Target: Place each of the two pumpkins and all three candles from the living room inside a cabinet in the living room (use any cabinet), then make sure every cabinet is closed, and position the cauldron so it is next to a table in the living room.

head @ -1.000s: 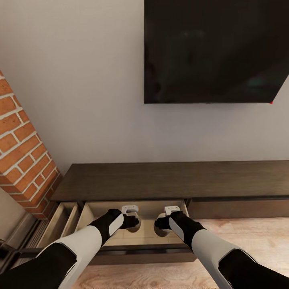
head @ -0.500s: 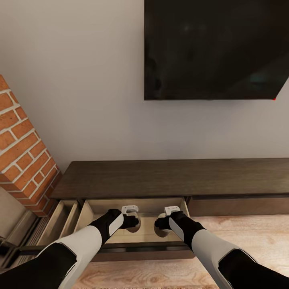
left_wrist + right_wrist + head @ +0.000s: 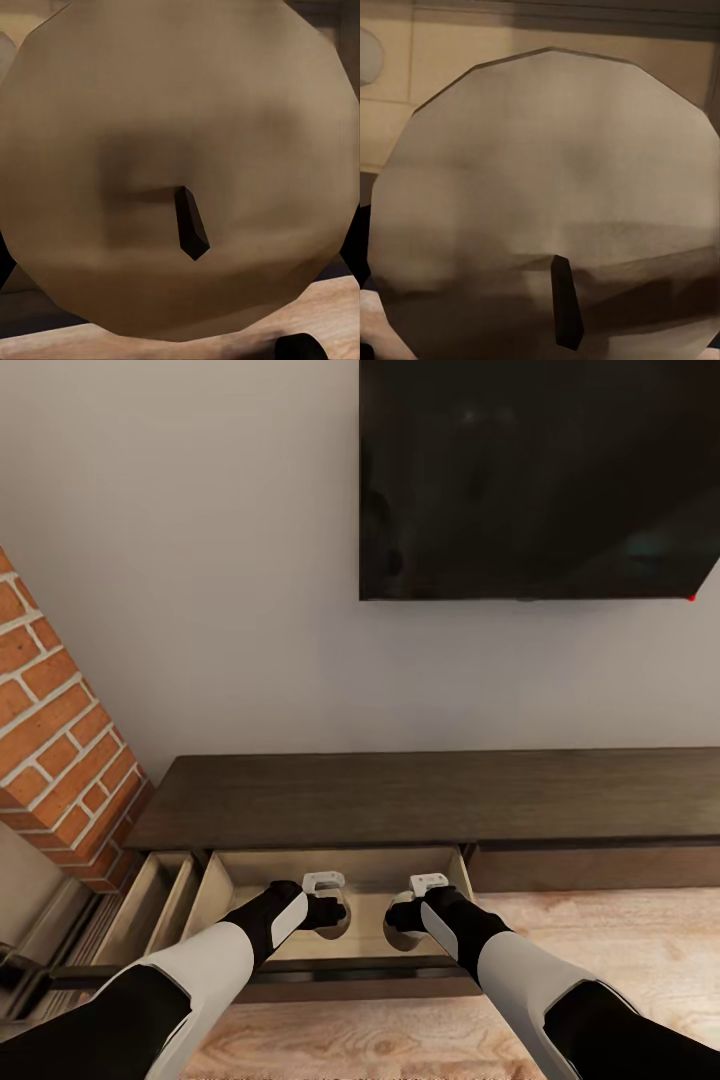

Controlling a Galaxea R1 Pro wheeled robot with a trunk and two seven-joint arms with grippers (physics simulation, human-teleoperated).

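Note:
The cabinet [image 3: 420,800] is a long, low dark-brown unit against the wall, with its middle drawer [image 3: 250,875] pulled out and showing a beige inside. My left gripper [image 3: 328,910] is shut on a cream candle [image 3: 336,930] over that drawer. My right gripper [image 3: 408,913] is shut on a second candle [image 3: 396,936] beside it. In the left wrist view the candle [image 3: 180,112] is very close, with its dark wick [image 3: 191,232] showing. The right wrist view has its candle [image 3: 547,165] just as close. Pumpkins, cauldron and table are out of view.
A narrower drawer [image 3: 155,895] at the cabinet's left end also stands open. The drawer front [image 3: 590,868] to the right is closed. A black TV [image 3: 530,480] hangs on the wall above. A brick column [image 3: 50,710] rises at left. Wooden floor [image 3: 610,940] lies at right.
The head camera has shifted a little, so the cabinet and TV sit slightly higher in the picture. Both grippers still hold their candles over the open drawer.

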